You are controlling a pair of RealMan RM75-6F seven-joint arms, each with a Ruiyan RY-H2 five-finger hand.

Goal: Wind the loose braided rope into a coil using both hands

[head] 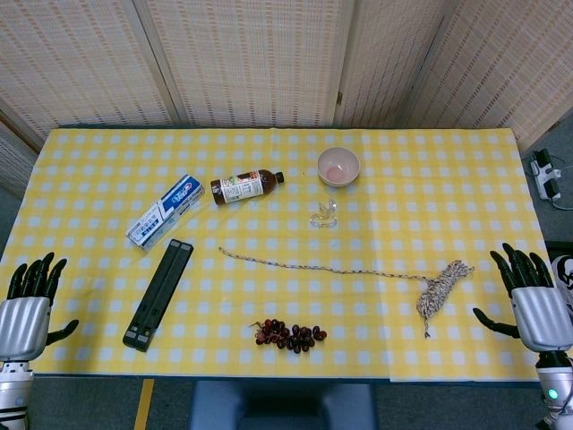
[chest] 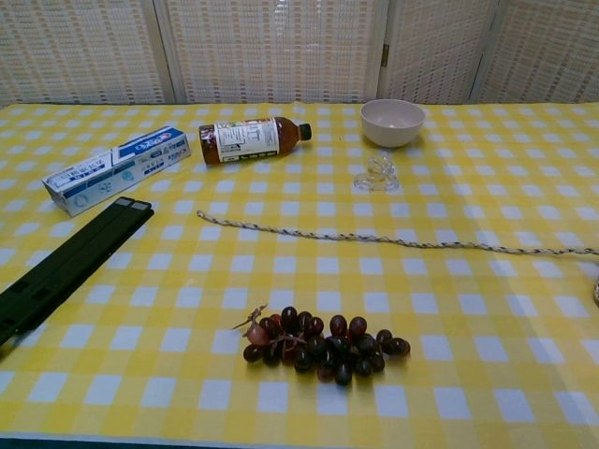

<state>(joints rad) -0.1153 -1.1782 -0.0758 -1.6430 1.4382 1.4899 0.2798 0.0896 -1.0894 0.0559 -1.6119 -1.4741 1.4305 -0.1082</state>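
Observation:
A braided white-and-brown rope (head: pixel 322 267) lies stretched across the yellow checked tablecloth, its loose end at the left and a small wound bundle (head: pixel 441 291) at its right end. In the chest view the rope (chest: pixel 374 238) runs from centre-left off the right edge. My left hand (head: pixel 27 305) hovers above the table's near left corner, fingers spread, holding nothing. Just right of the bundle, my right hand (head: pixel 533 300) hovers above the near right edge, fingers apart and empty. Neither hand touches the rope, and neither appears in the chest view.
A bunch of dark grapes (head: pixel 289 335) lies in front of the rope. A black bar (head: pixel 158 292), a toothpaste box (head: pixel 166 210), a bottle on its side (head: pixel 244 186), a clear clip (head: pixel 324 214) and a bowl (head: pixel 338 166) sit behind and to the left.

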